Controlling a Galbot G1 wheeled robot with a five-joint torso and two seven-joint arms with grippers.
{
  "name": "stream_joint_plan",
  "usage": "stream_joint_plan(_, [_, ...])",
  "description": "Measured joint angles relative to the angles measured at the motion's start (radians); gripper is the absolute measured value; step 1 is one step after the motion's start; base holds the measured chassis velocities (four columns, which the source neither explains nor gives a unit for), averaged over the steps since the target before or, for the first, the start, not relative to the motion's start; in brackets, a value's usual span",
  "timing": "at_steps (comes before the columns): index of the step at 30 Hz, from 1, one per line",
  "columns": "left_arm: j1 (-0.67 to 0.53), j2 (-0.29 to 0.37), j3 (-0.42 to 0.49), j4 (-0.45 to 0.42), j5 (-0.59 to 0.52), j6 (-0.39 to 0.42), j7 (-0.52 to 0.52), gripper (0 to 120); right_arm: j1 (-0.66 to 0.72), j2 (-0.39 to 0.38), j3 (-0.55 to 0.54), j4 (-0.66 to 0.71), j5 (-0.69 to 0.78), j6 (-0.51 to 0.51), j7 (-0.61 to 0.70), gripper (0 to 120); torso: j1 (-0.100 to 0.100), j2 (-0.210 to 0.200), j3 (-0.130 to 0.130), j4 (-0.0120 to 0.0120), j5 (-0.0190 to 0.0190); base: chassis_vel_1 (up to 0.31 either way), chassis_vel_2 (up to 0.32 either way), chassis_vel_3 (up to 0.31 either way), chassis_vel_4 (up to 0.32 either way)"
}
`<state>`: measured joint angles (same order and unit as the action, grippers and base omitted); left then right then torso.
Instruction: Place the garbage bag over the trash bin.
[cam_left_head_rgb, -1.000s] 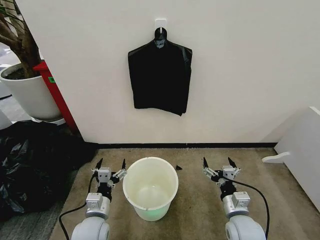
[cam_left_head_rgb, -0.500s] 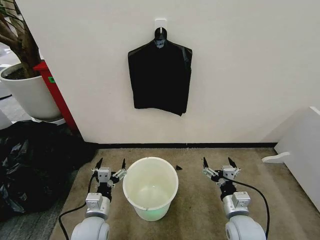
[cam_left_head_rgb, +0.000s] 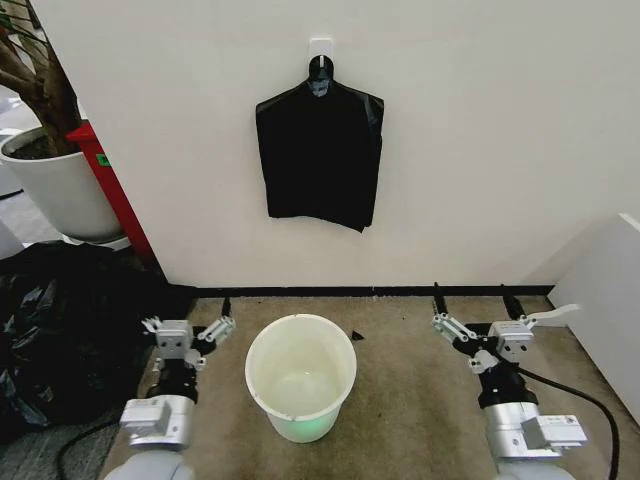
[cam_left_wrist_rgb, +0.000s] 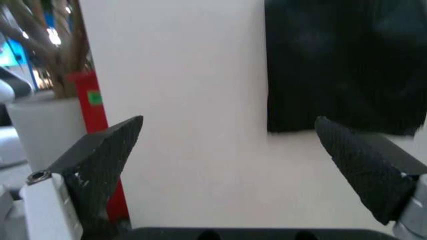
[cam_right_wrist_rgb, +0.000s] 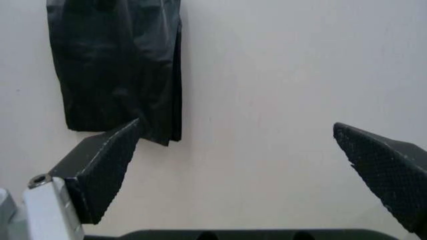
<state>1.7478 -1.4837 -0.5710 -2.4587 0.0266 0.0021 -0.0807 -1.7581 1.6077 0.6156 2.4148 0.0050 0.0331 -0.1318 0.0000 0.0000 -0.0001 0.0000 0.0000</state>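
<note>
Carpet (cam_left_head_rgb: 400, 400) carried the trash bin (cam_left_head_rgb: 300, 377), upright and hollow, centred before the white wall (cam_left_head_rgb: 480, 150). Above it a flat black bag bundle (cam_left_head_rgb: 320, 155) hung from a white hook (cam_left_head_rgb: 321, 45). Left gripper (cam_left_head_rgb: 186, 326) hovered beside the bin, fingers spread; right gripper (cam_left_head_rgb: 470, 312) hovered well apart on the other side, fingers also spread, gripping nothing.

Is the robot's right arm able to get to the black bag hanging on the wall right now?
Probably yes. The right gripper is open, raised to the right of the trash bin, and points at the wall. The black bag hangs on its hook higher up, with nothing between them. The arm would need to rise, and its reach cannot be judged.
</note>
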Motion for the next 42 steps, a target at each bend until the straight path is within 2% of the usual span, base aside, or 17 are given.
stream_joint_plan(1, [0.017,0.003,-0.004,-0.035,-0.005,0.002,-0.007,100,0.000,0.000,0.003,0.003,0.023,-0.022,-0.004,100,0.000,0.000,0.000,0.0001,0.0003,0.000,0.000,0.000,0.000])
stream_joint_plan(4, [0.032,0.021,-0.017,-0.050,-0.050,0.019,-0.009,100,0.005,-0.006,0.003,0.010,0.073,-0.068,-0.012,100,0.000,0.000,0.000,0.0000,-0.0001,0.000,0.000,0.000,0.000])
stream_joint_plan(6, [0.035,0.037,-0.026,-0.053,-0.095,0.023,-0.020,100,0.036,-0.050,-0.021,0.016,0.198,-0.160,0.027,100,0.000,0.000,0.000,-0.0002,0.0000,0.000,0.000,0.000,0.000])
stream_joint_plan(8, [0.035,0.039,-0.028,-0.053,-0.107,0.022,-0.027,100,0.048,-0.066,-0.034,0.016,0.234,-0.170,0.054,100,0.000,0.000,0.000,-0.0001,-0.0002,0.000,0.000,0.000,0.000])
stream_joint_plan(12, [0.029,0.054,-0.036,-0.051,-0.164,0.016,-0.061,100,0.167,-0.179,-0.138,0.020,0.505,-0.210,0.218,100,0.000,0.000,0.000,0.0002,0.0000,0.000,0.000,0.000,0.000])
stream_joint_plan(13, [0.028,0.056,-0.037,-0.051,-0.167,0.016,-0.062,100,0.175,-0.186,-0.146,0.021,0.526,-0.210,0.227,100,0.000,0.000,0.000,0.0002,0.0000,0.000,0.000,0.000,0.000])
stream_joint_plan(14, [0.020,0.068,-0.040,-0.049,-0.180,0.016,-0.064,100,0.222,-0.219,-0.190,0.032,0.633,-0.209,0.280,100,0.000,0.000,0.000,0.0000,0.0000,0.000,0.000,0.000,0.000])
stream_joint_plan(19, [0.017,0.082,-0.061,-0.047,-0.198,0.016,-0.064,100,0.301,-0.267,-0.243,0.051,0.834,-0.231,0.330,100,0.000,0.000,0.000,-0.0001,0.0000,0.000,0.000,0.000,0.000])
stream_joint_plan(20, [0.020,0.092,-0.079,-0.047,-0.215,0.011,-0.064,100,0.356,-0.295,-0.269,0.052,0.954,-0.243,0.358,100,0.000,0.000,0.000,-0.0001,0.0000,0.000,0.000,0.000,0.000])
stream_joint_plan(23, [0.027,0.114,-0.125,-0.045,-0.284,-0.019,-0.045,100,0.472,-0.320,-0.307,0.030,1.154,-0.258,0.415,100,0.000,0.000,0.000,-0.0002,-0.0002,0.000,0.000,0.000,0.000])
stream_joint_plan(25, [0.028,0.119,-0.136,-0.045,-0.301,-0.024,-0.039,100,0.508,-0.319,-0.318,0.018,1.195,-0.259,0.429,100,0.000,0.000,0.000,0.0000,0.0001,0.000,0.000,0.000,0.000])
stream_joint_plan(27, [0.035,0.129,-0.168,-0.044,-0.343,-0.041,-0.018,100,0.621,-0.306,-0.351,-0.026,1.282,-0.260,0.452,100,0.000,0.000,0.000,0.0001,-0.0001,0.000,0.000,0.000,0.000])
stream_joint_plan(33, [0.051,0.138,-0.193,-0.044,-0.361,-0.052,0.017,100,0.771,-0.267,-0.415,-0.148,1.314,-0.259,0.445,100,0.000,0.000,0.000,0.0001,-0.0001,0.000,0.000,0.000,0.000])
stream_joint_plan(37, [0.065,0.129,-0.192,-0.043,-0.360,-0.065,0.044,100,0.977,-0.172,-0.493,-0.299,1.342,-0.243,0.463,100,0.000,0.000,0.000,-0.0001,-0.0002,0.000,0.000,0.000,0.000])
stream_joint_plan(39, [0.065,0.128,-0.192,-0.043,-0.359,-0.066,0.044,100,0.987,-0.166,-0.496,-0.304,1.343,-0.241,0.465,100,0.000,0.000,0.000,0.0000,-0.0003,0.000,0.000,0.000,0.000])
stream_joint_plan(40, [0.074,0.119,-0.190,-0.042,-0.342,-0.077,0.048,100,1.072,-0.119,-0.519,-0.355,1.351,-0.230,0.484,100,0.000,0.000,0.000,0.0002,-0.0004,0.000,0.000,0.000,0.000])
stream_joint_plan(42, [0.086,0.105,-0.187,-0.042,-0.317,-0.096,0.049,100,1.154,-0.070,-0.533,-0.407,1.375,-0.208,0.522,100,0.000,0.000,0.000,0.0003,-0.0005,0.000,0.000,0.000,0.000])
